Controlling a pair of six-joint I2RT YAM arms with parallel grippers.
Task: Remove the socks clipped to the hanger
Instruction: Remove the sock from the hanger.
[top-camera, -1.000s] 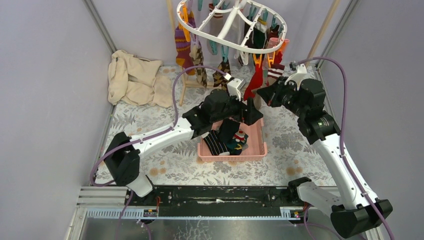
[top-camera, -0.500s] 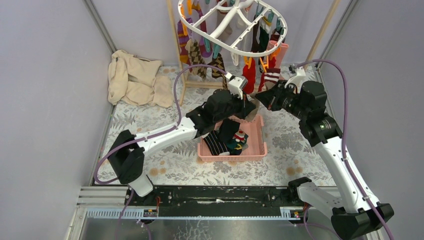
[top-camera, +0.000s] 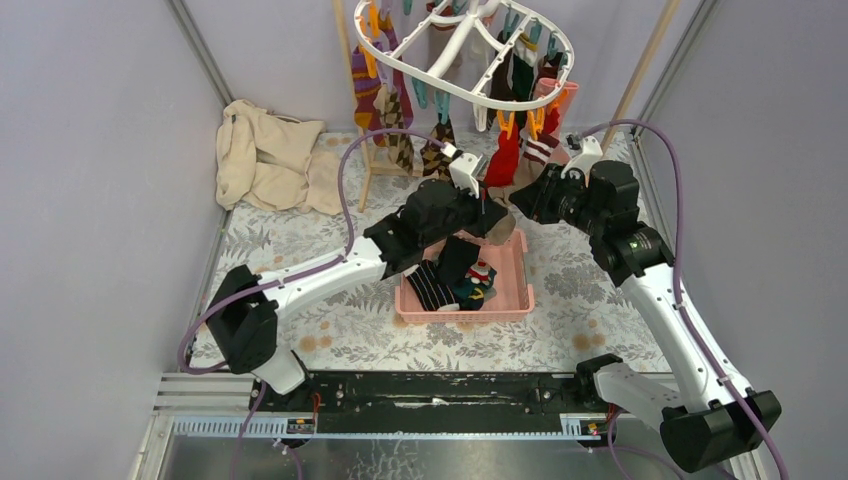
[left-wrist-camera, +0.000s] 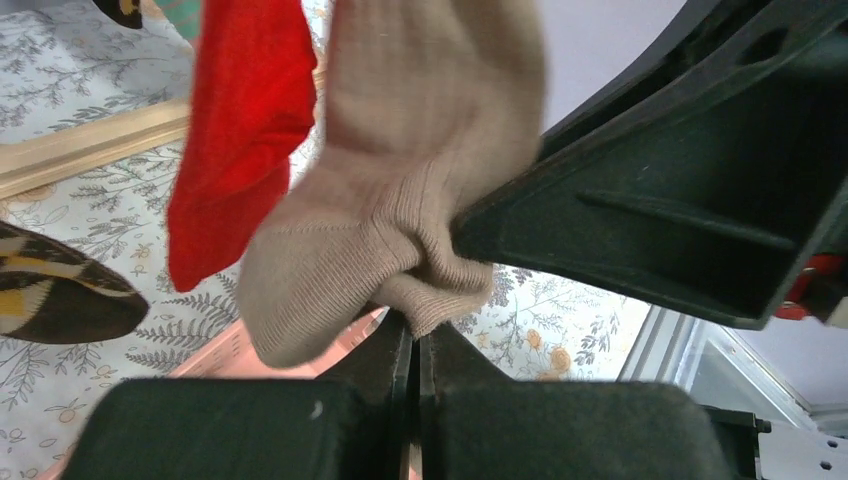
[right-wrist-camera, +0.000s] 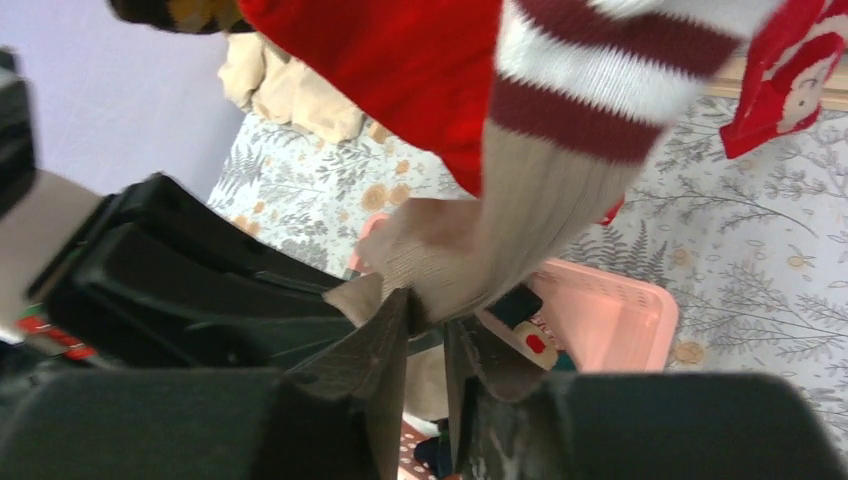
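Above pink basket (top-camera: 512, 285), left tool (left-wrist-camera: 415, 335) pinches beige sock (left-wrist-camera: 400, 180); right tool (right-wrist-camera: 428, 312) grip unclear.

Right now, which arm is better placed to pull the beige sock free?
Left: the left hand is shut on the sock over the basket; the right hand's jaws stand parted.

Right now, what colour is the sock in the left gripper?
Beige sock; the left wrist view shows it best.

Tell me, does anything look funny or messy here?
Yes. Both grippers are at one beige sock: the left gripper pinches it shut, and the right gripper touches it too. The hanger looks tipped, and a beige cloth lies crumpled by the far left wall.
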